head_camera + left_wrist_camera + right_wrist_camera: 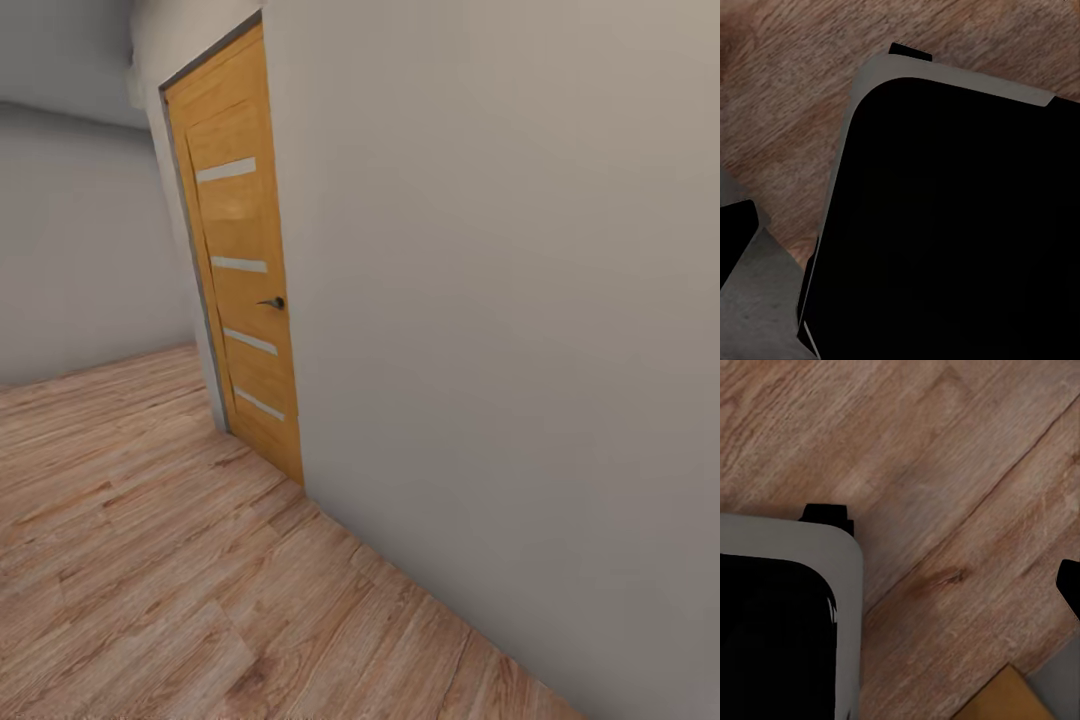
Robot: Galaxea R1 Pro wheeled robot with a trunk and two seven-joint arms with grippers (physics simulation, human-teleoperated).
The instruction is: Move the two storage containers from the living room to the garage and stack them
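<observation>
Pale grey plaster wall (500, 300) runs along the right of the head view, meeting a light wood plank floor (150, 560) that spreads out to the left. Set in that wall stands a closed honey-coloured wooden door (240, 260) with four narrow frosted strips and a small dark lever handle (273, 302). Both wrist views look down on the same planks past a black, grey-edged robot body panel (952, 225); whether either gripper is open or closed cannot be told. No orange-red bin is in sight.
</observation>
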